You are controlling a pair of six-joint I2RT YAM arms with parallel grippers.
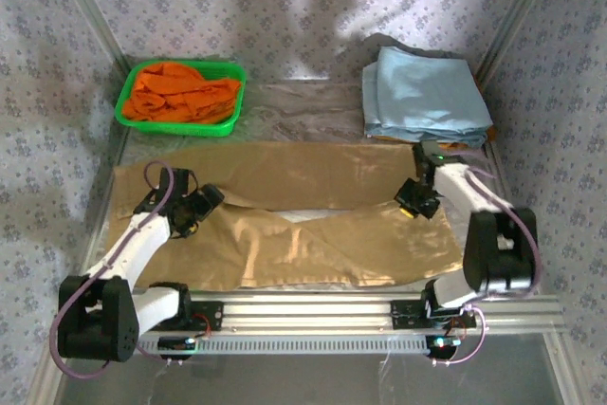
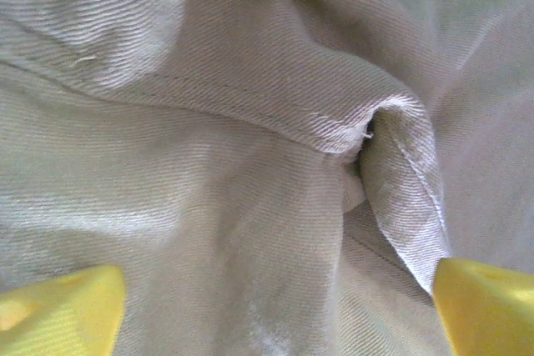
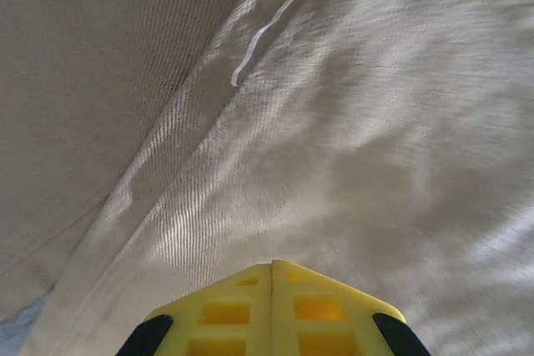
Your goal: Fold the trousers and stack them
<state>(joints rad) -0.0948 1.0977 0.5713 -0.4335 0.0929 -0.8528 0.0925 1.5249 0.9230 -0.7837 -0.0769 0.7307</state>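
The tan trousers (image 1: 313, 244) lie spread across the table, with one leg running along the back and the other along the front. My left gripper (image 1: 201, 206) sits low over their left part. In the left wrist view its yellow fingertips (image 2: 62, 310) stand wide apart, open, over a puckered seam fold of the cloth (image 2: 367, 135); the gripper (image 2: 275, 314) holds nothing. My right gripper (image 1: 417, 201) hovers over the right part of the trousers. In the right wrist view it (image 3: 273, 268) is shut, the fingers pressed together with no cloth between them, just above the tan cloth (image 3: 334, 122).
A green basket (image 1: 226, 127) with a bright orange garment (image 1: 180, 90) stands at the back left. A stack of folded light blue garments (image 1: 427, 92) lies at the back right. An aluminium rail (image 1: 332, 310) runs along the near edge by the arm bases.
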